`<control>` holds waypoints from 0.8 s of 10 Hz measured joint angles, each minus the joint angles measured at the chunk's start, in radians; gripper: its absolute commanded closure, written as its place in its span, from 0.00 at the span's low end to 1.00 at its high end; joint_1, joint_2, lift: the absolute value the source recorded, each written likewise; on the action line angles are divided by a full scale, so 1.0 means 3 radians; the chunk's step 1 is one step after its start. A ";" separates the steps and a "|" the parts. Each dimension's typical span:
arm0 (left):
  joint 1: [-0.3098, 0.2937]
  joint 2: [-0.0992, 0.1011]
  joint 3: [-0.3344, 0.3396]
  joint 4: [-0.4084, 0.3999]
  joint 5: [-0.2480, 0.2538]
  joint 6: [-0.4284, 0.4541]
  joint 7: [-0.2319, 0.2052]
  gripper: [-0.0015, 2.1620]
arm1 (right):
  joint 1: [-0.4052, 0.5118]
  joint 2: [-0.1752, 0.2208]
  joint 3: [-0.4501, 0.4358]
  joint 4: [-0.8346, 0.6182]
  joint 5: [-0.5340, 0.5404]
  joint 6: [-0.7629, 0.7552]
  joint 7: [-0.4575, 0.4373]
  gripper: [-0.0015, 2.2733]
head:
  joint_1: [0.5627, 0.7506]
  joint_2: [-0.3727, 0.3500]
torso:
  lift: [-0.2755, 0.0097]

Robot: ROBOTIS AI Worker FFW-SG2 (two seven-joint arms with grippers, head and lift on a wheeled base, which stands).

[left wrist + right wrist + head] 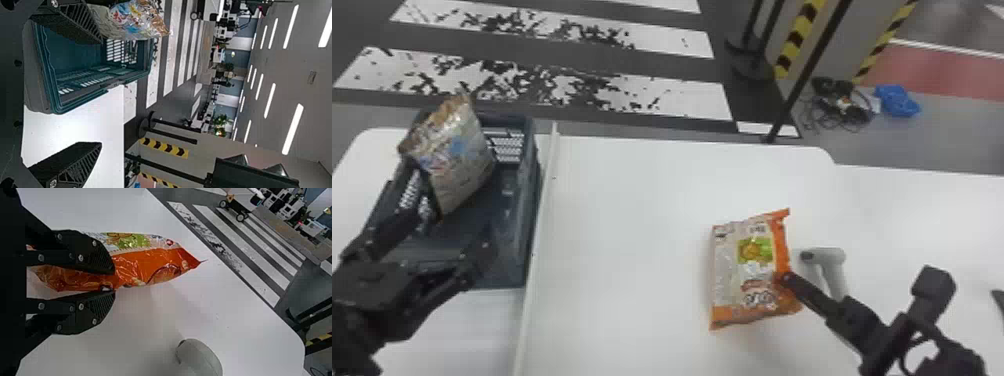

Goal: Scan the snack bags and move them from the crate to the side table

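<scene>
Striped floor [677,95] stretches beyond the far edge of a white table [632,200]. Near its left edge sits a dark crate [531,210], where a beige snack bag [464,165] stands tilted, its top above the rim. The left gripper [448,205] is released, fingers spread at the crate. Right of the pale strip [532,245], the right gripper [784,278] grasps an orange snack bag [752,270] by its side, near a grey handheld scanner [833,267].

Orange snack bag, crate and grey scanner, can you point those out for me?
Orange snack bag [749,270]: head view, middle of its front.
Crate [524,215]: head view, its right side wall.
Grey scanner [834,279]: head view, its handle.
</scene>
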 measured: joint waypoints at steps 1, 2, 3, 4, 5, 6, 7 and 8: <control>0.0011 -0.0003 -0.0002 -0.0010 0.0000 -0.0003 0.0000 0.03 | -0.0001 -0.0062 -0.0028 0.0016 0.0057 0.0015 0.0048 0.01 | 0.70 0.18 | 0.66; 0.0019 -0.0005 -0.0016 -0.0029 0.0000 -0.0003 0.0000 0.03 | 0.0001 -0.0121 -0.0058 0.0039 0.0121 0.0015 0.0155 0.01 | 0.70 0.15 | 0.66; 0.0023 -0.0004 -0.0035 -0.0058 0.0000 -0.0003 0.0000 0.03 | 0.0001 -0.0172 -0.0081 0.0063 0.0227 -0.0048 0.0328 0.02 | 0.70 0.13 | 0.66; 0.0027 -0.0002 -0.0046 -0.0086 0.0000 -0.0003 0.0003 0.03 | 0.0002 -0.0213 -0.0087 0.0079 0.0369 -0.0235 0.0525 0.03 | 0.70 0.11 | 0.66; 0.0031 -0.0002 -0.0053 -0.0105 -0.0004 -0.0004 0.0016 0.03 | 0.0003 -0.0248 -0.0089 0.0103 0.0469 -0.0458 0.0797 0.03 | 0.70 0.10 | 0.66; 0.0034 -0.0005 -0.0064 -0.0113 -0.0013 -0.0012 0.0035 0.03 | 0.0003 -0.0268 -0.0079 0.0132 0.0505 -0.0638 0.1092 0.03 | 0.70 0.10 | 0.66; 0.0034 -0.0010 -0.0100 -0.0113 -0.0056 -0.0050 0.0076 0.03 | 0.0018 -0.0272 -0.0033 0.0114 0.0524 -0.0704 0.1246 0.03 | 0.70 0.13 | 0.66; 0.0034 -0.0013 -0.0154 -0.0112 -0.0128 -0.0113 0.0143 0.03 | 0.0046 -0.0265 0.0068 0.0029 0.0580 -0.0727 0.1259 0.06 | 0.70 0.14 | 0.66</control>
